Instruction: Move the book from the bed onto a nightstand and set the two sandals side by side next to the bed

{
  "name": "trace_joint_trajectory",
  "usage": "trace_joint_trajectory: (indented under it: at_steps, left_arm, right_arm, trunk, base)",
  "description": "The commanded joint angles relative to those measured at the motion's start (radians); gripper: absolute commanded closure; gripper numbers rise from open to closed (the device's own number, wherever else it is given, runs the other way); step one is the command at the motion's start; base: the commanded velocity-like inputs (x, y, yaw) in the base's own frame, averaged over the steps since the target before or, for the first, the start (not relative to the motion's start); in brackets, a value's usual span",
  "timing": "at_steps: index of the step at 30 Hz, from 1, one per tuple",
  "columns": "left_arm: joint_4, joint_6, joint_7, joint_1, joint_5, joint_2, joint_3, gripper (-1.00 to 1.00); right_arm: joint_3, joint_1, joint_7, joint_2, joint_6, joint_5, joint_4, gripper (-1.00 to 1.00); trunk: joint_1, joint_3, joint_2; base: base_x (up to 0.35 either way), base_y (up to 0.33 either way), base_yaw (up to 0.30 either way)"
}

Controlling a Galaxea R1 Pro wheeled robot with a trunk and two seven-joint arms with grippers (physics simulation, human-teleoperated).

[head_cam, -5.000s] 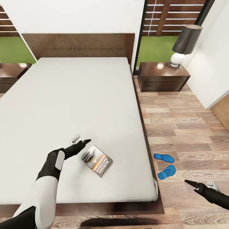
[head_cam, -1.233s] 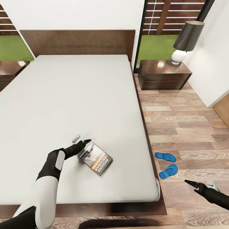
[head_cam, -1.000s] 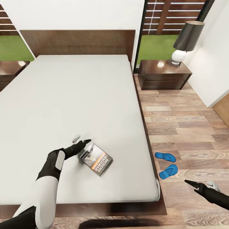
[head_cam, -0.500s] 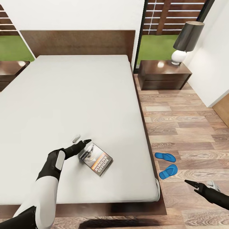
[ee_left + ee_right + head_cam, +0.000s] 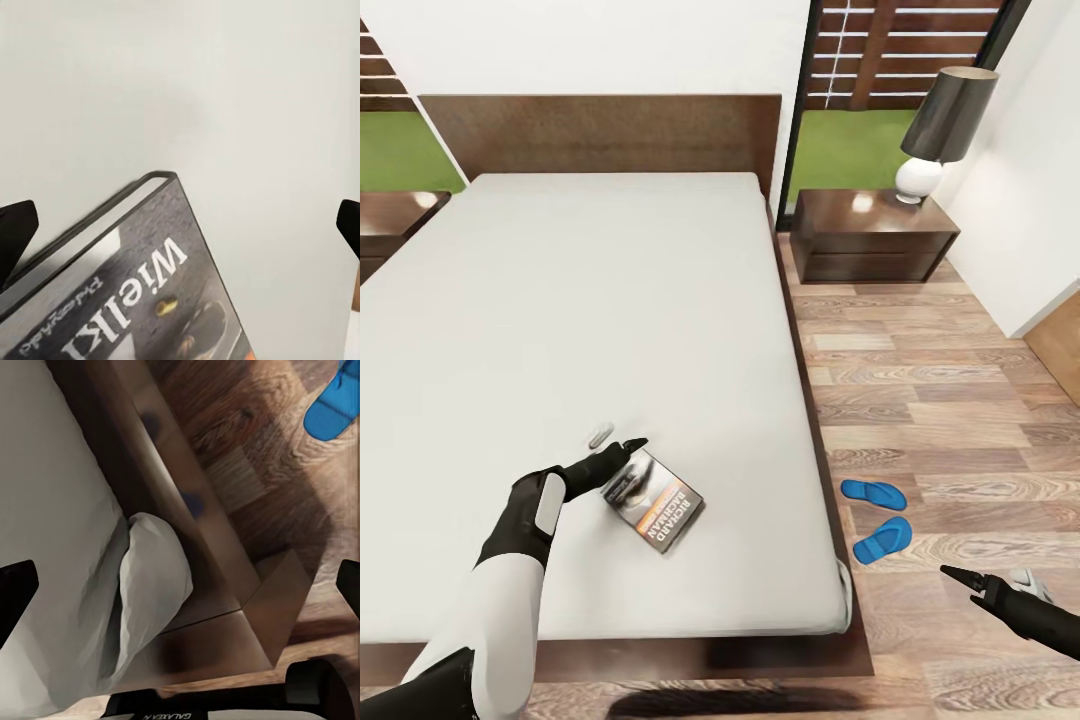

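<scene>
The book [image 5: 653, 505] lies flat on the white bed [image 5: 590, 300], near its foot. My left gripper [image 5: 617, 441] is open and hovers at the book's far corner. In the left wrist view that grey-edged corner of the book [image 5: 127, 285] reaches up between the spread fingers of the left gripper [image 5: 180, 232]. Two blue sandals [image 5: 873, 492] [image 5: 882, 540] lie on the floor beside the bed, slightly apart and at different angles. My right gripper [image 5: 985, 577] is open and empty, low over the floor nearer me than the sandals. One sandal [image 5: 337, 401] shows in the right wrist view.
A dark nightstand [image 5: 875, 235] with a lamp [image 5: 940, 125] stands to the right of the headboard, and another nightstand [image 5: 390, 215] stands at the left. The bed's wooden frame corner [image 5: 247, 607] lies right in front of my right gripper [image 5: 180, 585]. Plank floor runs along the bed's right side.
The whole picture has shifted slightly left, so the camera has moved. The book now sits a little further under my left gripper. Both grippers stay open.
</scene>
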Motion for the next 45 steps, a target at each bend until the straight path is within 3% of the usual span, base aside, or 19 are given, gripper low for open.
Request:
trace_joint_trajectory:
  at_steps: [1, 45]
  left_arm:
    - [-0.001, 0.007, -0.002, -0.001, 0.003, -0.001, 0.005, -1.0]
    - [0.027, 0.006, -0.002, -0.001, 0.001, -0.001, 0.004, -1.0]
  right_arm:
    - [-0.002, 0.0, 0.001, 0.0, 0.007, -0.004, 0.0, -1.0]
    - [-0.002, 0.0, 0.001, 0.0, 0.007, -0.004, 0.0, -1.0]
  trunk:
    - [0.0, -0.001, 0.0]
    - [0.0, -0.001, 0.0]
  base:
    - [0.0, -0.024, 0.0]
    - [-0.022, -0.017, 0.0]
